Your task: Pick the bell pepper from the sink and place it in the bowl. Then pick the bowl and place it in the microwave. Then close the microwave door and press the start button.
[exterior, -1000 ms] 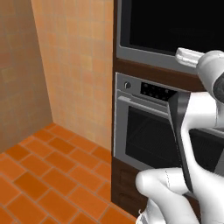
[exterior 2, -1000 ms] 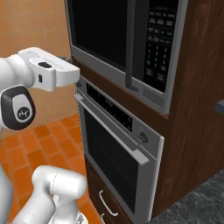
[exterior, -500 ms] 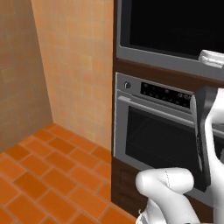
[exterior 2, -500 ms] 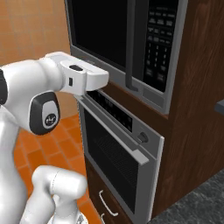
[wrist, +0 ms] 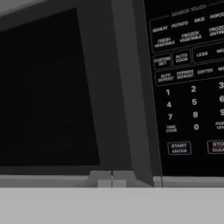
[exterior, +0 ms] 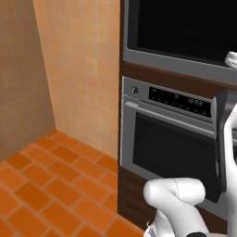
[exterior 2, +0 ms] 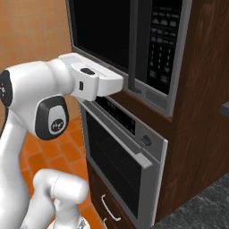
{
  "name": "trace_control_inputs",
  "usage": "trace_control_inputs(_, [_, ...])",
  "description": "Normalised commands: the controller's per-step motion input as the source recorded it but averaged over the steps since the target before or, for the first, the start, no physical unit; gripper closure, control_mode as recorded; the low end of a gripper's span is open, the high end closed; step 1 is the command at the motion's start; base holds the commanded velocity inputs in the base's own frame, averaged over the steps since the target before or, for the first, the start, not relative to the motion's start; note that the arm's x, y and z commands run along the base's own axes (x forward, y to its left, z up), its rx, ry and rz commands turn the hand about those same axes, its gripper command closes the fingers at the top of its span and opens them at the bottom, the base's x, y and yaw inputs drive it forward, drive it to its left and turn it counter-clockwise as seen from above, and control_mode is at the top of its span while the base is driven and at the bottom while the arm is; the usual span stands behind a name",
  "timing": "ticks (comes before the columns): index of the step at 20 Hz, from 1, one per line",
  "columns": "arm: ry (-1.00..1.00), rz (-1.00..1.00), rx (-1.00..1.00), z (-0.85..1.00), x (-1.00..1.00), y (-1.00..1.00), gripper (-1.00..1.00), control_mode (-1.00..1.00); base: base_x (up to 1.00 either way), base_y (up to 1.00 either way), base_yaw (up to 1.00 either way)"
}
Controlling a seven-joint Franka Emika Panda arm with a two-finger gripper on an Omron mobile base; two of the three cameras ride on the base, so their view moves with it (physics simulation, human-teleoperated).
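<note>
- Left base view: microwave door [exterior: 185,28] closed above the oven [exterior: 171,148]; the arm has swung further right than a second ago.
- Right base view: the arm has extended toward the microwave [exterior 2: 134,44].
- Hand view: start button [wrist: 179,148] near, right of the door; claw fully closed, holding nothing.

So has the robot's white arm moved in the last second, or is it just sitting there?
Yes. In the right base view the white arm has swung right and forward, toward the microwave door and keypad, above the fixed wall oven.
</note>
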Motion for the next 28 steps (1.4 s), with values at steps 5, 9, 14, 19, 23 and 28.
trace_control_inputs(5, [0.00, -0.13, 0.00, 0.00, -0.01, -0.26, 1.00, -1.00, 0.00, 0.00, 0.00])
trace_control_inputs(9, [0.00, -0.05, 0.00, 0.00, -0.07, -0.33, 1.00, -1.00, 0.00, 0.00, 0.00])
trace_control_inputs(14, [0.00, -0.01, 0.00, -0.01, -0.25, -0.39, 1.00, -1.00, 0.00, 0.00, 0.00])
trace_control_inputs(19, [0.00, 0.00, 0.00, -0.12, 0.00, -0.12, 1.00, -1.00, 0.00, 0.00, 0.00])
trace_control_inputs(23, [0.00, 0.00, 0.00, -0.18, 0.00, -0.22, 1.00, -1.00, 0.00, 0.00, 0.00])
trace_control_inputs(28, [0.00, 0.00, 0.00, -0.01, 0.05, -0.18, 1.00, -1.00, 0.00, 0.00, 0.00])
